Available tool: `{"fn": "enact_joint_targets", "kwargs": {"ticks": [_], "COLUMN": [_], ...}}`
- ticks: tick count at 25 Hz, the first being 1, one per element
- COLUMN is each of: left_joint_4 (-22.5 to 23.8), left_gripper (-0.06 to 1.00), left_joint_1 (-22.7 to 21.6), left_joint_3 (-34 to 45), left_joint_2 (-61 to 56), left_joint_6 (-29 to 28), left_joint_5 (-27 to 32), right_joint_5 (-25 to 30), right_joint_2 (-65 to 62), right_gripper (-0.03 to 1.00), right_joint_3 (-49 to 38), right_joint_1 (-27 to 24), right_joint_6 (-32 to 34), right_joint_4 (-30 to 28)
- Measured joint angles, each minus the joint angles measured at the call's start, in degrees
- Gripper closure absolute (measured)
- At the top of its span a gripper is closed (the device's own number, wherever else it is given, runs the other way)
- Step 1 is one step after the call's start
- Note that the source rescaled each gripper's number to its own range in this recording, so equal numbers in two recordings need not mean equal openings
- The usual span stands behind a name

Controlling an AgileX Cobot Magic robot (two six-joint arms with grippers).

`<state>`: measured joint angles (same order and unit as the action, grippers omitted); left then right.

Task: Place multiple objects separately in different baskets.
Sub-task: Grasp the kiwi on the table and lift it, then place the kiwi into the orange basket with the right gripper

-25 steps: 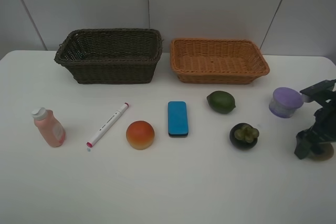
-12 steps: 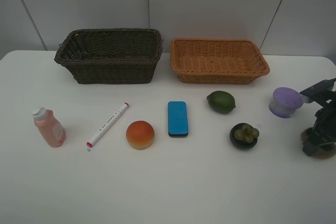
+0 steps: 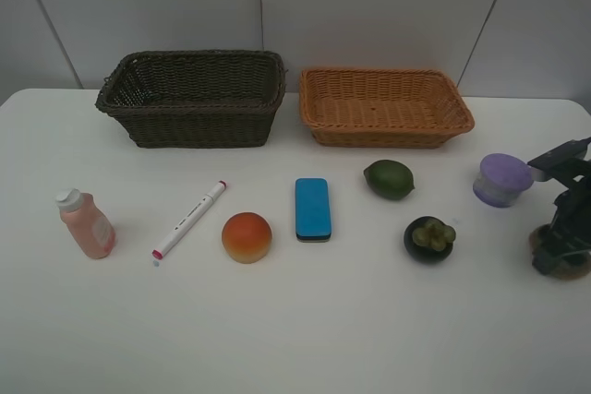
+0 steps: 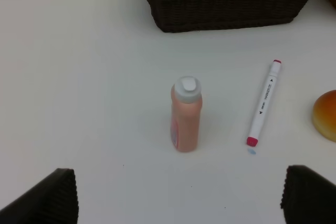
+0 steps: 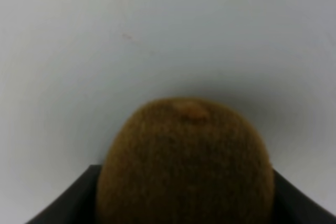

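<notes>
My right gripper stands at the table's right edge, shut on the brown kiwi, which fills the space between its dark fingers and rests on the table. From left to right across the table lie the pink bottle, white marker, orange-red fruit, blue eraser, green lime, dark mangosteen and purple-lidded jar. The dark brown basket and the light orange basket sit at the back. My left gripper hangs open short of the upright bottle.
The marker lies beside the bottle in the left wrist view, with the orange-red fruit at the frame's edge. A white wall rises just behind both baskets. The jar stands close to my right arm.
My right gripper has dropped lower over the kiwi and shut on it. The left gripper and all other objects have stayed still.
</notes>
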<state>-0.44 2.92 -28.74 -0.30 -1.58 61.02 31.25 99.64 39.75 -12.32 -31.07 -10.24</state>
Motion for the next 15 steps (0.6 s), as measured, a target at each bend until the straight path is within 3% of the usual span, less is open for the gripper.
{"fn": "enact_joint_targets", "kwargs": {"ticks": [15], "left_joint_4": [0.0], "left_gripper": [-0.06], "left_joint_1": [0.0], "left_joint_3": [0.0], "left_joint_2": [0.0], "left_joint_6": [0.0], "left_joint_5": [0.0], "right_joint_5": [-0.2], "right_joint_2": [-11.8], "right_gripper": [0.94], "right_joint_3": [0.0], "right_joint_1": [0.7], "right_joint_6": [-1.4], "right_joint_4": [2.3]}}
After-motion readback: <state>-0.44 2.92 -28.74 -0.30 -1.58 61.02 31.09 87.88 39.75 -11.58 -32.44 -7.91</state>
